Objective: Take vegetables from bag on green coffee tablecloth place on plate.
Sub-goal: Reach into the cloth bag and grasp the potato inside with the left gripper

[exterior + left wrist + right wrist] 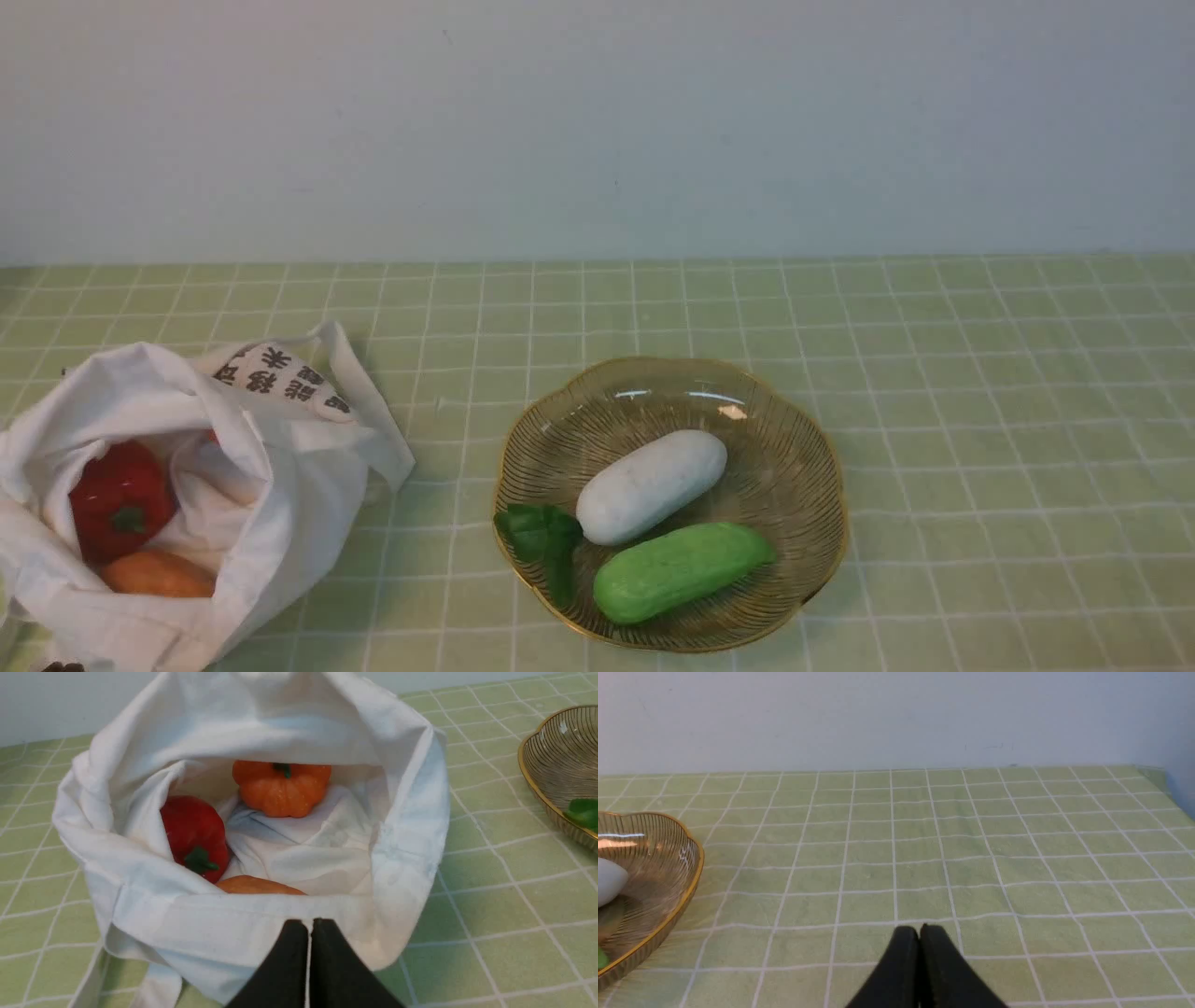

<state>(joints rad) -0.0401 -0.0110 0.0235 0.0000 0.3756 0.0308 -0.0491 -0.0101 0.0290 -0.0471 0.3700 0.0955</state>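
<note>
inside the bag (308, 504), at its mouth's six o'clock, the orange-brown vegetable (159, 574) lies roughly nine-to-three, ahead of the nearer left fingers (309, 926), which are closed together on nothing.

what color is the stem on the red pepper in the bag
Dark green stem; the left wrist view shows it best.

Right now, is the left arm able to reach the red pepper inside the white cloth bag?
Probably yes: the bag's mouth gapes toward the left fingers, showing the red pepper, though a cloth fold partly covers it.
</note>
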